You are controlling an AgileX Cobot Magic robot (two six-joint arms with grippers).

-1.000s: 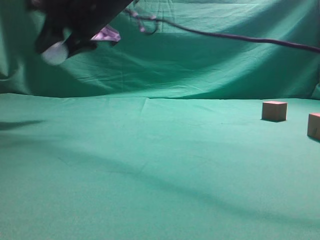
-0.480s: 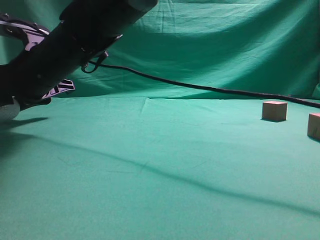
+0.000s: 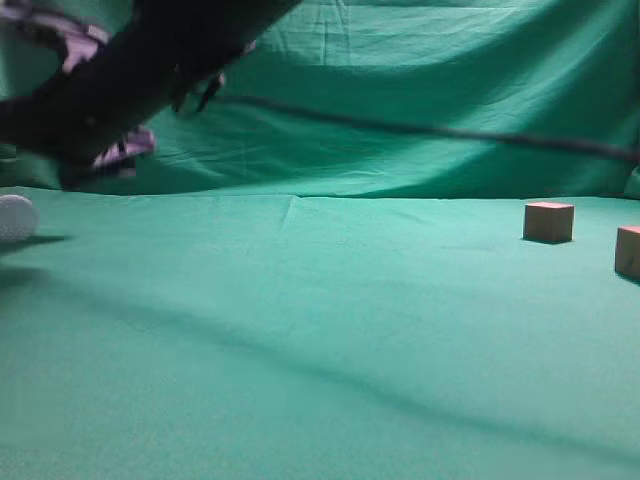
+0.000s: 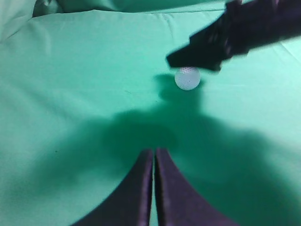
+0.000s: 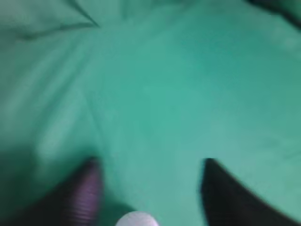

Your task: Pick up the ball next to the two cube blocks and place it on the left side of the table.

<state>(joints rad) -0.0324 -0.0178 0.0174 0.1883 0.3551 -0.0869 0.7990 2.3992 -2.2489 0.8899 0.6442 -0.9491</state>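
The ball (image 3: 14, 218) lies on the table (image 3: 320, 340) at the far left edge of the exterior view, free and touching the green cloth, well apart from the two cube blocks (image 3: 549, 221) at the right. The left wrist view shows it (image 4: 187, 78) also resting on the cloth, just under a dark arm.

The right gripper (image 5: 148, 188) has its fingers spread wide, with the ball (image 5: 136, 219) between them at the lower border and no pad touching it. I judge the placing step is almost finished: the ball is released on the left side, and the next move calls for a clean lift away, without knocking the ball so that it rolls.

The left gripper (image 4: 154, 162) hangs above the table with its two fingers pressed together, holding nothing.

The right wrist view is much blurred and cuts the ball half off. In the exterior view the right arm (image 3: 130, 70) is smeared, and its fingertips cannot be made out there
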